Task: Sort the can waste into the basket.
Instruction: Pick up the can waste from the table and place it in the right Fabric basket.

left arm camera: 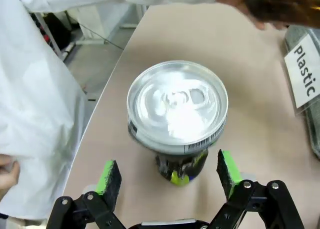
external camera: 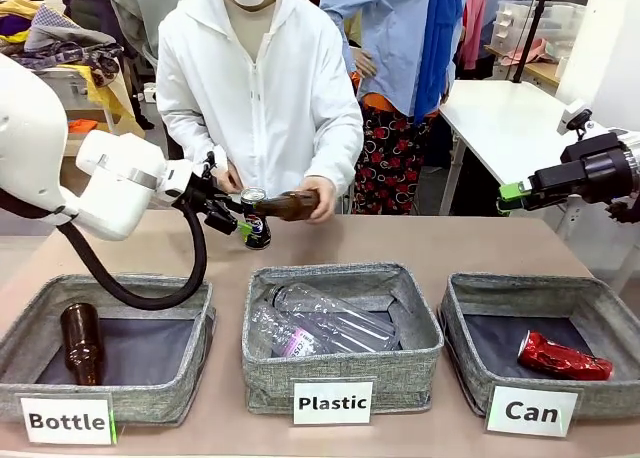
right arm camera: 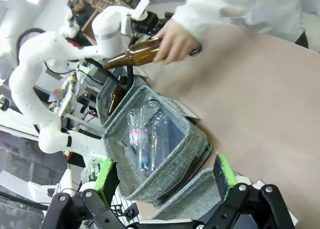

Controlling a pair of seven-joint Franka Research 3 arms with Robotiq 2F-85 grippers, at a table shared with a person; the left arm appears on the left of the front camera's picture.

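Upright black-and-blue can (left arm camera: 177, 109) on the desk (left arm camera: 260, 114), my left hand (left arm camera: 170, 166) open astride it; light, slick, easily dented, I judge, so I'd clamp mid-body, gently; right hand (external camera: 512, 193) open too, beyond the Can basket (external camera: 455, 308)

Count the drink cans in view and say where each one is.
2. A crushed red can lies in the Can basket. A black-and-blue can stands on the table by the open left gripper. Others may be hidden from view.
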